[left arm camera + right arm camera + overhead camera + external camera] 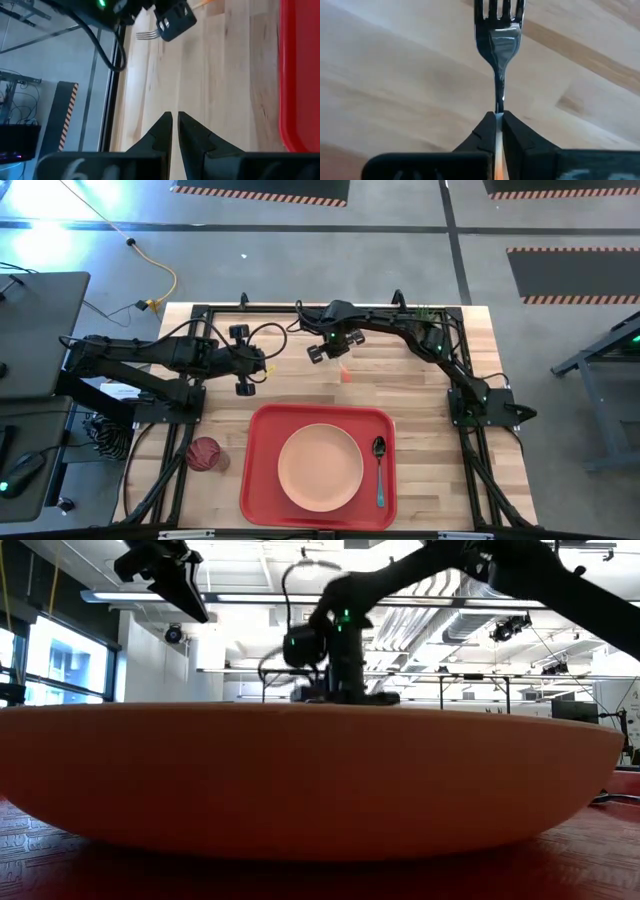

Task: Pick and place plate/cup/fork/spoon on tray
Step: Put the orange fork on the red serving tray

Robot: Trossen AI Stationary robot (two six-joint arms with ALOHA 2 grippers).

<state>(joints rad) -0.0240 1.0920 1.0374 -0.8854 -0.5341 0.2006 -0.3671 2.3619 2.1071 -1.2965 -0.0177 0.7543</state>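
Tabletop (395, 75); fork (499, 40) between right jaws

Glossy metal fork (499, 30) tines, pale wood-grain table (420, 395) (matt), textured red plastic tray (262, 480).

Wooden butcher-block table (420, 395) of pale planks beneath the tooling, framed in black metal. Grey concrete floor (300, 260) beyond and around, marked with dark lines and orange-and-black hazard stripes (570, 275). Yellow cable (150, 275) snaking off behind, to the left. Dark desk (35, 330) further left. Level with the table: open industrial ceiling with ducts (440, 630), white wall (160, 670), bright windows (40, 690) at left.
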